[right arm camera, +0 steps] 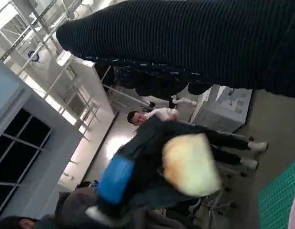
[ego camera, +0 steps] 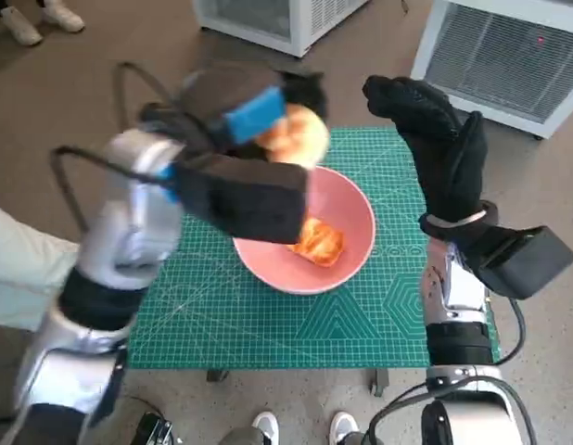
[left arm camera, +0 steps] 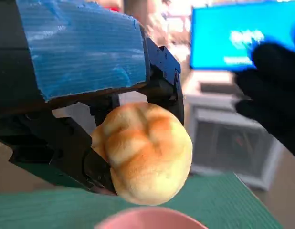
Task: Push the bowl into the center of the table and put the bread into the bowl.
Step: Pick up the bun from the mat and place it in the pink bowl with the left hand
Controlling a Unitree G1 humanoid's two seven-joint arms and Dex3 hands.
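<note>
A pink bowl sits near the middle of the green cutting mat, with a flat orange pastry lying inside it. My left hand holds a round golden bread roll in the air above the bowl's far rim. In the left wrist view the black fingers grip the roll from behind, and the bowl's rim shows just beneath. The right wrist view also catches the roll in my left hand. My right hand is raised to the right of the bowl, fingers together, holding nothing.
White slatted cabinets stand beyond the table at the back. A person's pale trouser leg is at the left, and shoes show below the table's near edge. People sit in the background of the right wrist view.
</note>
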